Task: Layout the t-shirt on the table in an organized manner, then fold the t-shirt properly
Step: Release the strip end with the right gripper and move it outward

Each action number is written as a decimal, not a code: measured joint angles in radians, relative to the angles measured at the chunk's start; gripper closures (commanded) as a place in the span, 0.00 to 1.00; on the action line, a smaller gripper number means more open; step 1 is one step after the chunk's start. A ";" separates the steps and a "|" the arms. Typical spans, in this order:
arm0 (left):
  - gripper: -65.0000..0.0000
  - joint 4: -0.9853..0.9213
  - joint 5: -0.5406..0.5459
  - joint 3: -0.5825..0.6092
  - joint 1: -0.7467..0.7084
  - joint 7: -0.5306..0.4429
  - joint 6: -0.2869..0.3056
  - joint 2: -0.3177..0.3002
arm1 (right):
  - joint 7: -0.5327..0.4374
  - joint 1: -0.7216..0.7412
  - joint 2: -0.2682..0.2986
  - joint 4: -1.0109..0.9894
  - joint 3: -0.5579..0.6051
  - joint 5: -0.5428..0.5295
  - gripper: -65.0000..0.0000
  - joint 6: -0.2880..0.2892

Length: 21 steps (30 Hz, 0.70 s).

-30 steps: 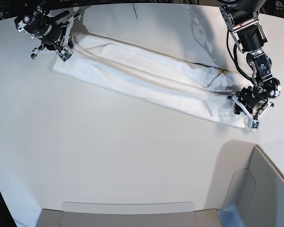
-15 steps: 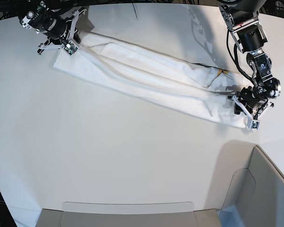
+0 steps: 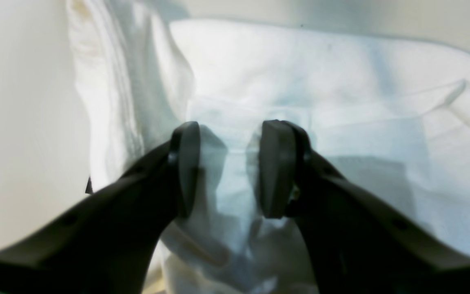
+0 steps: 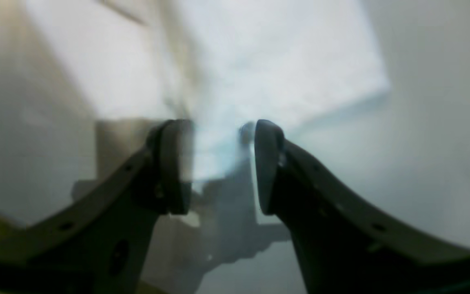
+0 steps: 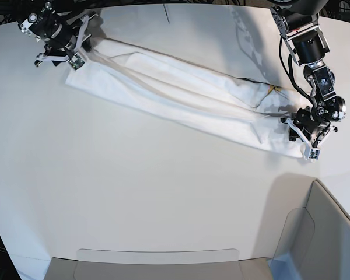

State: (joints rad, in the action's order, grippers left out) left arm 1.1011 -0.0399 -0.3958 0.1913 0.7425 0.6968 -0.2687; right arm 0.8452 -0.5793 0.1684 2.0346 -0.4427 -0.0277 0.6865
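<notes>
Lying folded lengthwise on 1 table (image 5: 134, 192): 1 t-shirt (image 5: 181, 96), 2 pincers, left (image 5: 306, 137) and right (image 5: 61, 52), both spread, empty.

The table (image 5: 134, 192) is bare over its whole near and middle stretch, so a gripper can sweep there freely from the left edge across. The t-shirt (image 5: 181, 96) lies as a long folded band slanting along the far side, barring low passage between the far-left corner and the right edge. A grey-white bin (image 5: 321, 233) blocks the near-right corner. The far edge behind the shirt has open room.
</notes>
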 measured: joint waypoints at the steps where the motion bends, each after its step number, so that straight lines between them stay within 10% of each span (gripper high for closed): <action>1: 0.62 0.000 0.000 0.000 0.000 0.000 0.000 0.000 | -0.001 0.016 -0.018 0.000 -0.040 -0.004 0.61 0.000; 8: 0.62 0.000 0.002 0.000 0.000 0.000 0.000 0.001 | -0.001 0.113 -0.094 0.000 -0.278 0.005 0.61 0.000; 21: 0.62 0.000 0.002 0.000 0.000 0.000 0.000 0.000 | 0.000 0.270 -0.225 -0.028 -0.376 0.006 0.61 0.000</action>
State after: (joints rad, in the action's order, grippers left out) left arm 1.1007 -0.0376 -0.3958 0.1913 0.7425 0.6968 -0.2684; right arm 0.8455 -0.3092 -0.0563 2.0064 -0.8188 -0.0219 0.6865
